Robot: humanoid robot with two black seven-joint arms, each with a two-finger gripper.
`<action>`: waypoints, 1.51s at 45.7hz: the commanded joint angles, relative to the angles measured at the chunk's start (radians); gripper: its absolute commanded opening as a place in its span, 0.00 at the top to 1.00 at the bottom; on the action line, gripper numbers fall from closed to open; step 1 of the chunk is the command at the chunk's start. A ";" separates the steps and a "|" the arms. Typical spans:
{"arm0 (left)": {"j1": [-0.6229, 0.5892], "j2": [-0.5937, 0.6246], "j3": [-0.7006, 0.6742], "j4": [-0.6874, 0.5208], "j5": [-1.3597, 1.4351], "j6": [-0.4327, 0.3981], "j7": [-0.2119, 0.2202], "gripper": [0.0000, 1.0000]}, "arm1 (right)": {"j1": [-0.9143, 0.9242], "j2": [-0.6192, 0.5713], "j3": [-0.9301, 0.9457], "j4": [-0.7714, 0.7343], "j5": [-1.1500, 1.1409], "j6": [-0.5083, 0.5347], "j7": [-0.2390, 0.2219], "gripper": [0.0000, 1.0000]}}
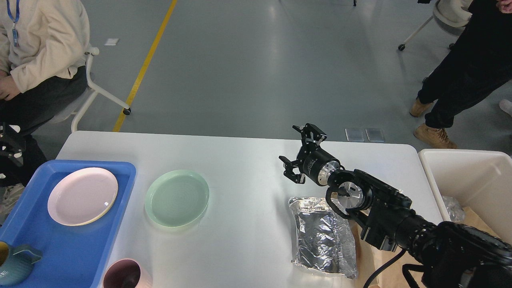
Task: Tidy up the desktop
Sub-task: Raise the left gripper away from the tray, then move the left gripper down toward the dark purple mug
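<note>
The white desktop [240,160] fills the middle of the head view. On it lie a pale green plate [177,198], a crumpled silver foil bag [322,236] and a dark pink cup [124,274] at the front edge. My right gripper [298,152] is open and empty, above the desktop just behind the foil bag. A brown paper piece [374,260] lies beside the bag, under my right arm. A dark part [9,144] shows at the left edge; I cannot tell whether it is my left gripper.
A blue tray [80,256] at the front left holds a pink plate [83,196] and a teal mug [14,260]. A cream bin [460,160] stands at the right with foil and brown paper inside. A seated person [40,48] is at the back left, another person [460,80] at the back right.
</note>
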 commanded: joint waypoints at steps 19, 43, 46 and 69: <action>-0.203 -0.351 -0.243 -0.206 -0.003 0.000 0.001 0.04 | 0.000 0.000 0.000 -0.002 0.000 0.000 0.001 0.00; -0.063 -0.545 -0.547 -0.328 0.000 0.000 0.245 0.04 | 0.000 0.000 0.000 -0.002 0.000 0.000 0.000 0.00; -0.061 -0.560 -0.540 -0.335 0.000 0.000 0.254 0.04 | 0.000 0.000 0.000 0.000 0.000 0.000 0.000 0.00; 0.146 -0.669 -0.530 -0.373 0.005 0.000 0.291 0.04 | 0.000 0.000 0.000 0.000 0.000 0.000 0.001 0.00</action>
